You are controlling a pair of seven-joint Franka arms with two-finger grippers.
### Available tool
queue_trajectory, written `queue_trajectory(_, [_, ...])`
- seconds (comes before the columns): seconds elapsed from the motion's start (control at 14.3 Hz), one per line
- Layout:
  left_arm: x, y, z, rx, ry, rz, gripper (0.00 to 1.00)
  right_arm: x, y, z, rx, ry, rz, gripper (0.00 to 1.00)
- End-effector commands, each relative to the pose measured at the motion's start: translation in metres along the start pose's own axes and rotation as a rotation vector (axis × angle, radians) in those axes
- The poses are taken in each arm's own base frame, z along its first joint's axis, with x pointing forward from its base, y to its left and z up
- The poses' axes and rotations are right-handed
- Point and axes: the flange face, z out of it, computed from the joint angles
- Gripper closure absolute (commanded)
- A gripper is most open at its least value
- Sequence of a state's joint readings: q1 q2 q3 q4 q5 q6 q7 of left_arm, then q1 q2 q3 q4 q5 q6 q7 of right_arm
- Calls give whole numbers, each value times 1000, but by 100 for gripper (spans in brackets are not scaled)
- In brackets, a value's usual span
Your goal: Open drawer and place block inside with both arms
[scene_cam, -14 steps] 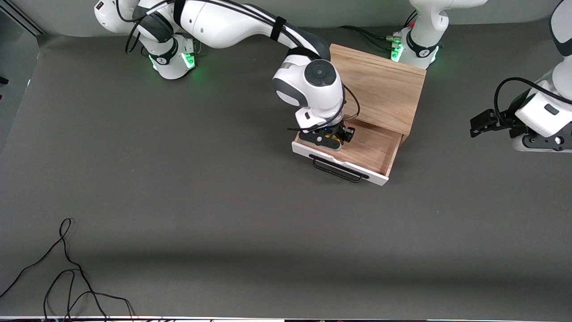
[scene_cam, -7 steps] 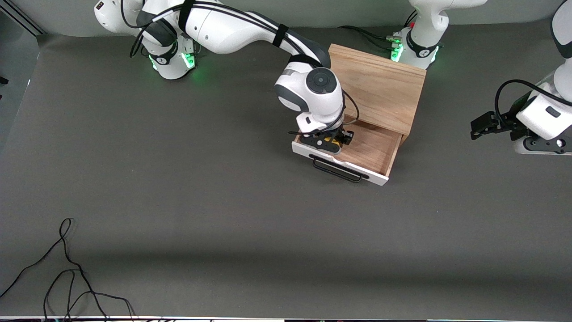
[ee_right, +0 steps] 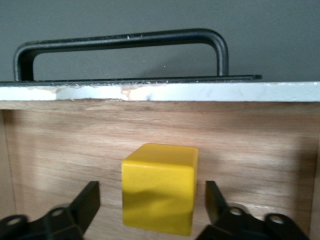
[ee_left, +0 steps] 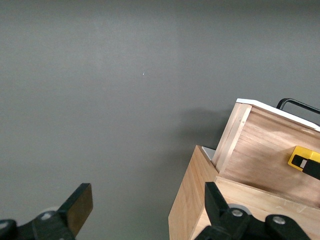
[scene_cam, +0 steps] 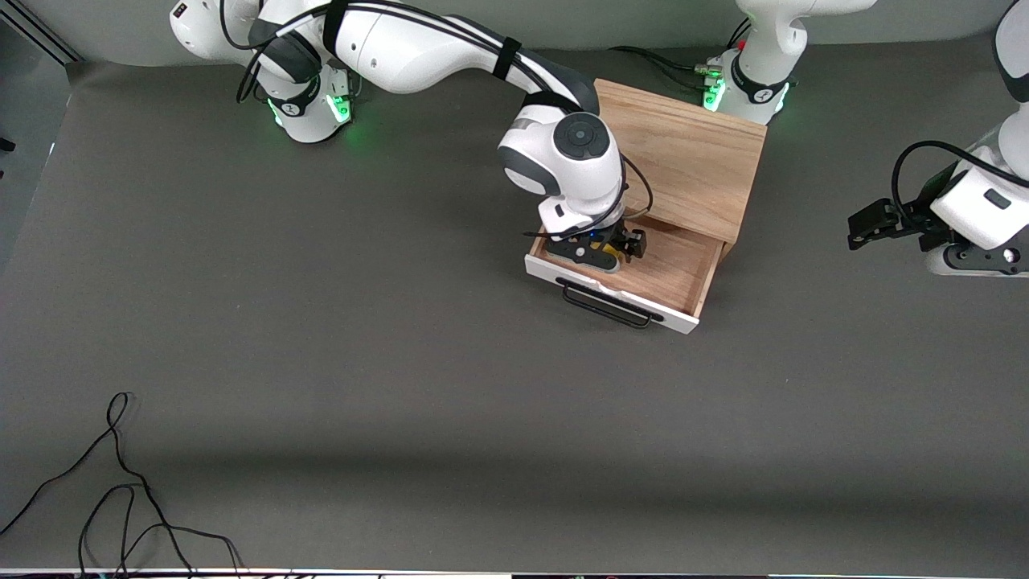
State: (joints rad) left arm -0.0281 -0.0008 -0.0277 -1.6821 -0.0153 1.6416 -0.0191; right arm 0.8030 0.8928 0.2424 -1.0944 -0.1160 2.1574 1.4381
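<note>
Entry: block set down in the open drawer, my right pincer let go around it.

Front view: my right gripper (scene_cam: 604, 251) is down inside the drawer (scene_cam: 667, 269), which is pulled out of the wooden box (scene_cam: 691, 165) with its handle (scene_cam: 607, 305) facing the camera; only a sliver of the block (scene_cam: 608, 256) shows under it. My left gripper (scene_cam: 880, 223) waits over the table, well apart from the drawer.
Left wrist view: left fingers (ee_left: 75, 207) spread, holding nothing.
Right wrist view: block rests on the drawer floor, near the front panel; a cube, no long axis, one face square to the panel. Fingers (ee_right: 87, 202) clear of both sides. Placing looks done; next I judge a straight lift out.
</note>
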Motion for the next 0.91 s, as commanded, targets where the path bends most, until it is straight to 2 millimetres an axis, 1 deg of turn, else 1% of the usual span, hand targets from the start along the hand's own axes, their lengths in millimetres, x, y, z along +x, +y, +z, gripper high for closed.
queue_trajectory(0.0, [-10,-2,-15,4,1,8,0,4,-5,-21,11,46,19,0])
queue_trajectory(0.07, [-9,-3,-16,4,3,10,0,9,-7,-44,28,62,19,0])
queue_trajectory(0.21, [-9,-5,-15,3,1,7,0,27,-5,-84,32,96,17,0])
queue_trajectory(0.28, [-9,-5,-15,3,1,8,0,40,-3,-107,46,120,1,0])
queue_trajectory(0.35, [-9,-4,-15,3,1,10,0,53,2,-121,45,126,-23,0])
queue_trajectory(0.42, [-7,-4,-13,9,0,16,0,72,11,-143,29,124,-16,0])
queue_trajectory(0.49, [-7,-6,-13,26,0,20,0,90,22,-159,-13,116,-2,0])
queue_trajectory(0.56, [-7,-7,-12,29,-2,22,0,103,32,-177,-33,111,2,0])
queue_trajectory(0.63, [-7,-8,-12,31,-2,20,0,115,40,-201,-23,93,-8,0])
queue_trajectory(0.77, [-7,-8,-12,31,-2,19,0,147,69,-230,-29,29,-16,0])
queue_trajectory(0.84, [-8,-8,-12,31,-3,20,0,170,86,-241,-27,24,-11,0])
